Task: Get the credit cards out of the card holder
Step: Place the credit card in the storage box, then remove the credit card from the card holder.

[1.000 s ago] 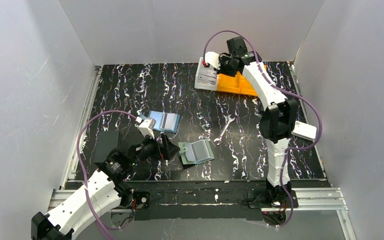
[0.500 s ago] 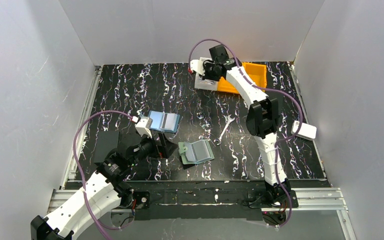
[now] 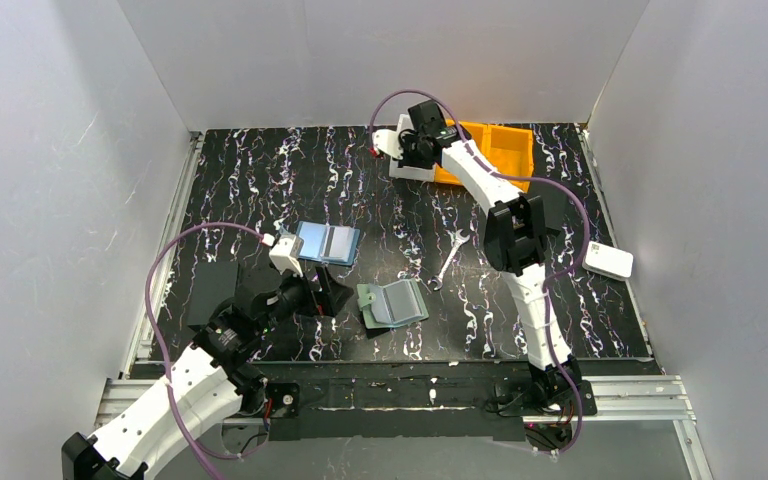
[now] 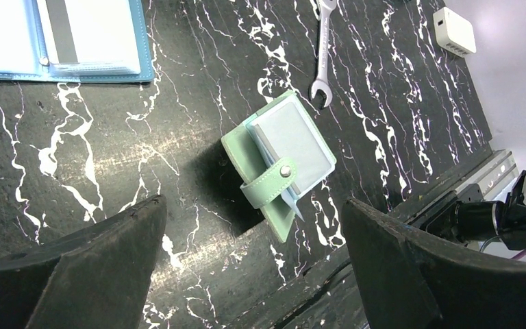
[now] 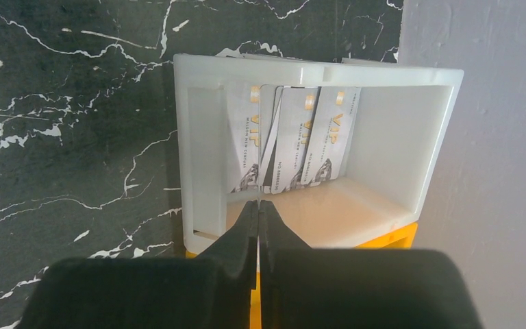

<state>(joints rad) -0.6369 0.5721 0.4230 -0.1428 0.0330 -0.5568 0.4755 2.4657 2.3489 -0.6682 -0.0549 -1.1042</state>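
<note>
The sage-green card holder [image 3: 392, 303] lies open on the black marbled table, a grey-blue card edge showing under its tab. It also shows in the left wrist view [image 4: 284, 161]. My left gripper [image 3: 325, 290] is open and empty, hovering just left of it, with its jaws wide apart [image 4: 252, 202]. My right gripper [image 3: 400, 150] is at the back over a white tray [image 5: 315, 72]. Its jaws are shut [image 5: 259, 203] on a thin credit card [image 5: 268, 147] seen edge-on. Several pale "VIP" cards [image 5: 329, 137] lie in the tray.
An orange bin [image 3: 505, 150] stands beside the white tray [image 3: 410, 168]. A wrench [image 3: 447, 260] lies right of the holder. A light-blue folder with a dark stripe [image 3: 326, 242] is behind my left gripper. A black box [image 3: 212, 290] sits at the left and a white block [image 3: 608, 262] at the right.
My right arm has swung left along the back, from over the orange bin to over the white tray. The left arm has barely moved.
</note>
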